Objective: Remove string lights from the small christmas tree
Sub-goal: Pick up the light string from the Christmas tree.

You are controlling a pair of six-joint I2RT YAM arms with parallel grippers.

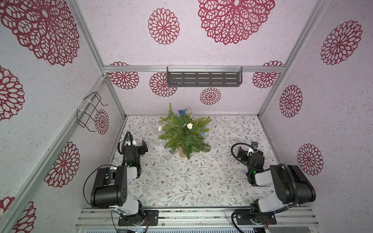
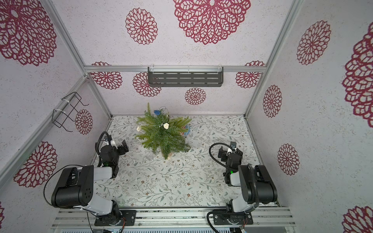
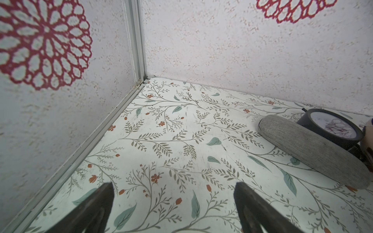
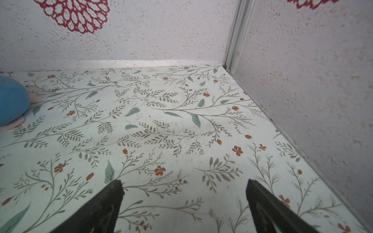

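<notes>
The left gripper [image 3: 174, 185] hangs near the bench's [image 1: 181, 181] left edge, its fingers spread wide and empty. The right gripper [image 4: 184, 181] is the same near the right edge. Farther back, midway along the rear edge, the small christmas tree [image 1: 184, 134] stands upright, with the string lights [image 1: 189, 125] draped over its branches.

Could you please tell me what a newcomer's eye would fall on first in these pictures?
The small green tree stands out at the middle back of the flowered table, with string lights draped over its top. Large red flower prints cover the pale walls around it. Nearer the front, the left fingers and right fingers stand open and empty, one pair on either side of the tree.
</notes>
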